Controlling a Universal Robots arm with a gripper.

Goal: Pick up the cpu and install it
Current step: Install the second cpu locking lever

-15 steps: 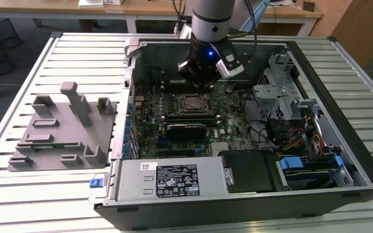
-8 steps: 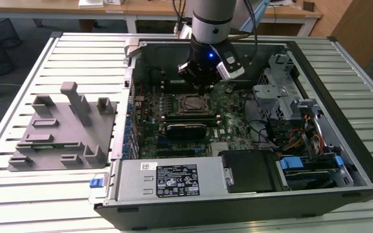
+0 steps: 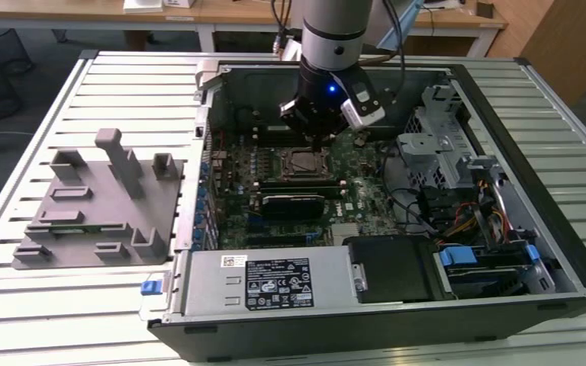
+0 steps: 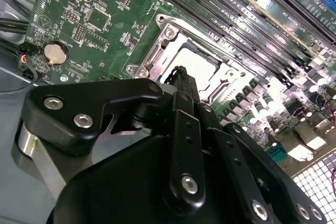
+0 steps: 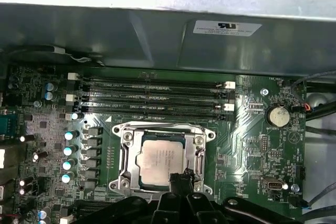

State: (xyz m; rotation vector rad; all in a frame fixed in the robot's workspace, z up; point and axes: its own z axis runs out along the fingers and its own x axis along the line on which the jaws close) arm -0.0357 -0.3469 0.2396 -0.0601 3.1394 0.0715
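The small flat square cpu with its shiny silver-grey metal top [image 5: 161, 161] is lying seated inside the square metal socket frame [image 5: 127, 145] on the green circuit board [image 5: 257, 129], and in the second wrist view the same pale plate [image 4: 197, 66] is glinting just past the black fingertips. The black jointed gripper [image 5: 181, 178] is hanging straight above the socket's near edge, its fingertips drawn together into one narrow point with nothing between them; whether the tip is touching the chip's rim I cannot tell. In the exterior view the gripper [image 3: 319, 141] is reaching down from the silver cylindrical arm [image 3: 334, 30] into the open black computer case [image 3: 537, 152] and hovering over the socket.

The frame is looking like bright stamped steel with a screw at each corner, its walls closely hugging the chip. Long black memory slots [image 5: 152, 95] are running parallel just beside the socket, and a row of small round silver-topped capacitors [image 5: 68, 150] is crowding its other flank, so room around the fingers is tight. A flat round coin battery [image 5: 277, 116] is sitting well apart from them. Outside the case, the matte grey plastic tray with upright blocks [image 3: 100, 206] is resting on the ribbed pale metal table [image 3: 28, 305].
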